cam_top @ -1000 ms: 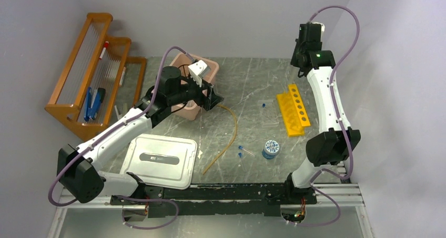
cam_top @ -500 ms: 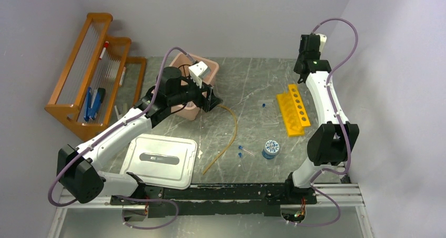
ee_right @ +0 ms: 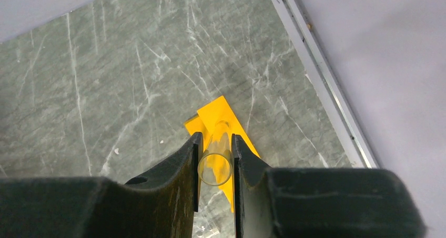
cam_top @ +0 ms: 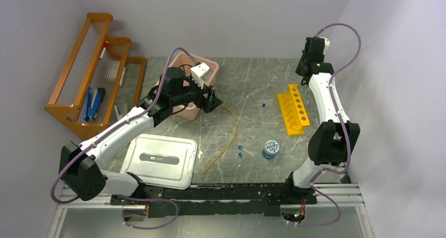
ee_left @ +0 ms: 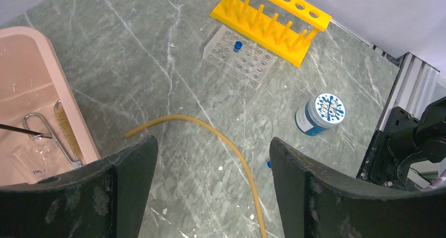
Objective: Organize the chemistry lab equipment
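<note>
The left gripper (ee_left: 213,143) hangs just beside the pink tub (ee_left: 21,75). Its two black fingers (ee_left: 131,169) are spread wide with nothing between them. Under it, on the grey marbled table (cam_top: 252,75), lies the tan rubber tube (ee_left: 231,148), a long thin hose bent in a loose arc. One end sits near the tub and the rest runs toward the near edge. Inside the tub I can make out a bristle brush (ee_left: 66,133) and a small clear beaker (ee_left: 31,156).

Over at the far right the right gripper (ee_right: 216,154) is pinched onto a clear tube (ee_right: 215,167), whose open round mouth faces the wrist camera. It hangs over one end of the yellow rack (cam_top: 294,112); I cannot tell whether tube and rack touch. The rack is bright yellow plastic, long and narrow, with a row of round holes along its top bar and a row of pegs beside them.

Just beside the rack is a clear tray (ee_left: 247,64) full of little wells, with one blue-capped vial (ee_left: 237,45) standing in it. A small round jar (cam_top: 271,148) with a blue-and-white top stands near the front. The loose vials (cam_top: 241,151), tiny and blue-capped, lie between it and the hose. A white lid (cam_top: 160,159) lies flat at the near left, and an orange wooden rack (cam_top: 66,114) stands along the left wall.
</note>
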You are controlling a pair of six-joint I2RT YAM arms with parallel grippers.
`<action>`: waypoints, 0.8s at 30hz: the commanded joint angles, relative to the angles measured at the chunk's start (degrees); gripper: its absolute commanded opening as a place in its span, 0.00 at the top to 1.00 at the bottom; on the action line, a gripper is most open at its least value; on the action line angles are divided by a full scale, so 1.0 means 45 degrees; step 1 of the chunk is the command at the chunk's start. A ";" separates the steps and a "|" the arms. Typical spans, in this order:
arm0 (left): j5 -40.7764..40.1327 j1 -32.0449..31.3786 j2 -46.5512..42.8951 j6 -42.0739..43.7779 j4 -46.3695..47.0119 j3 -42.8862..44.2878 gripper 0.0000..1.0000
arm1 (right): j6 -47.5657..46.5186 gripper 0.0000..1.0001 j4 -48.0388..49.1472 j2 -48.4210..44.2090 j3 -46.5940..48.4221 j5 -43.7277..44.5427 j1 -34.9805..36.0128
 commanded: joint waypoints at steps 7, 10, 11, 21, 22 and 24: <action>0.0031 0.0055 0.0099 0.0050 0.0016 0.0271 0.19 | 0.0140 0.91 0.0334 0.0458 -0.0499 -0.0952 -0.0071; 0.0008 0.0065 0.0131 0.0070 -0.0009 0.0279 0.19 | 0.0174 0.91 0.0525 0.0594 -0.0629 -0.1395 -0.0069; 0.0007 0.0055 0.0163 0.0053 -0.0024 0.0297 0.19 | 0.0160 0.91 0.0595 0.0606 -0.0696 -0.1439 -0.0069; -0.0070 0.0057 0.0374 -0.0054 0.0106 0.0412 0.20 | 0.0188 0.90 0.1025 0.1173 -0.1253 -0.1088 0.0153; -0.0088 0.0053 0.0384 0.0011 0.0066 0.0412 0.20 | 0.0166 0.90 0.1085 0.1184 -0.1297 -0.1047 0.0216; -0.0137 0.0059 0.0385 0.0095 -0.0020 0.0476 0.20 | 0.0140 0.89 0.1124 0.1244 -0.1292 -0.0972 0.0259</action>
